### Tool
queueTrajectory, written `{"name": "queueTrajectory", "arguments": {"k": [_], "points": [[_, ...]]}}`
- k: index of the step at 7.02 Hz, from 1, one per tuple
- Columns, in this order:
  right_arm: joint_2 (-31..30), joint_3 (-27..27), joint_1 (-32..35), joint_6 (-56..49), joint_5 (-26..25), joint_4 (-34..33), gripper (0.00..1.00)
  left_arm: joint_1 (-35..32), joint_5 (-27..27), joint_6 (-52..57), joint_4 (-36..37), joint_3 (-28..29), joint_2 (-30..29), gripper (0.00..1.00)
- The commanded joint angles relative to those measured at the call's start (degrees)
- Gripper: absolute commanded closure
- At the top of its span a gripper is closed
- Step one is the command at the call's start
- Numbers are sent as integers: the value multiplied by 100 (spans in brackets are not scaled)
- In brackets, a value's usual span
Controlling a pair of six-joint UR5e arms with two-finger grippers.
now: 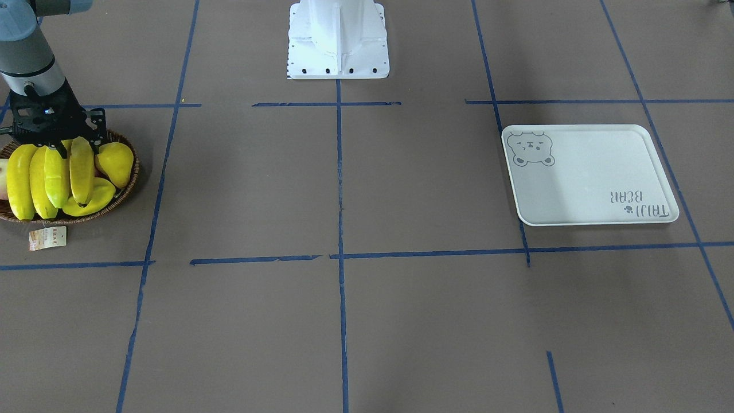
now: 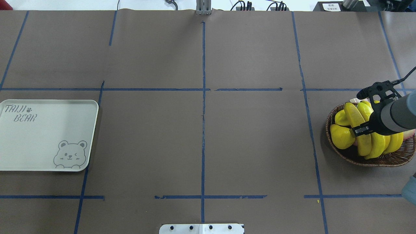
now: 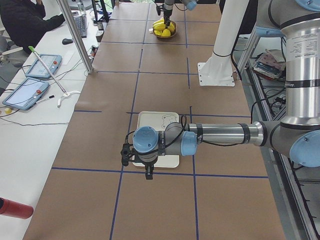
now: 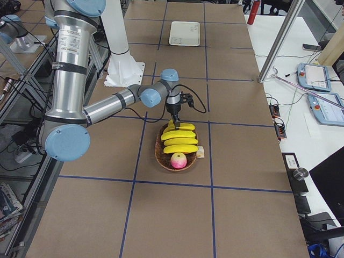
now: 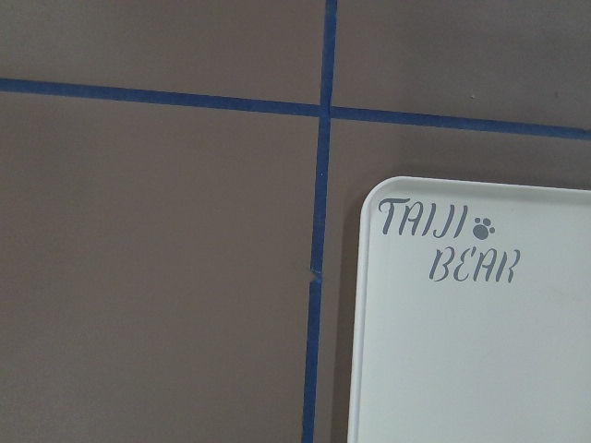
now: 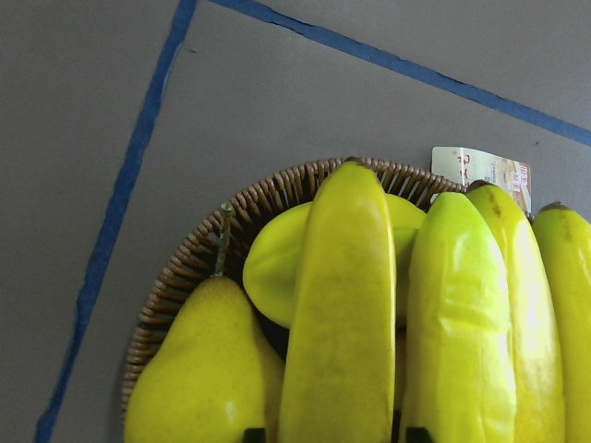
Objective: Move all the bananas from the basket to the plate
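Note:
The wicker basket [image 1: 129, 189] stands at the table's end on my right and holds several yellow bananas [image 1: 23, 178]. My right gripper [image 1: 74, 140] is down over the basket, its fingers on either side of the top banana [image 6: 342, 305], not yet shut on it; that banana also shows from overhead [image 2: 356, 120]. The grey-white bear plate [image 2: 42, 130] lies empty at the opposite end. My left gripper [image 3: 147, 172] hangs by the plate's edge [image 5: 462, 369]; I cannot tell whether it is open or shut.
A yellow pear [image 6: 199, 369], a ribbed starfruit [image 6: 462, 323] and a pink fruit [image 4: 178, 159] share the basket [image 2: 386, 161]. A paper tag [image 1: 47, 238] lies beside it. The white robot base [image 1: 338, 40] stands at mid-table. Blue tape lines cross the brown surface.

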Motion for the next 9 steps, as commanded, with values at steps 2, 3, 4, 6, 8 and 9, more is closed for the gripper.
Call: {"name": "queueTrajectory", "arguments": {"k": [2,3,4,6,8,9], "points": [[-1,-24,-24,0,-1,0,40,5,-6,0,0,6,0,0],[-10,-50,-24,0,-1,0,40,5,-6,0,0,6,0,0],[-19,-68,-24,0,-1,0,40,5,-6,-9,0,15,0,0],[-19,-68,-16,0,-1,0,50,5,-6,-9,-9,32,-9,0],[-19,-50,-7,0,16,0,81,5,-6,-9,-26,41,-9,0],[-19,-15,2,0,43,0,94,5,-15,-9,-35,41,-9,0]]}}
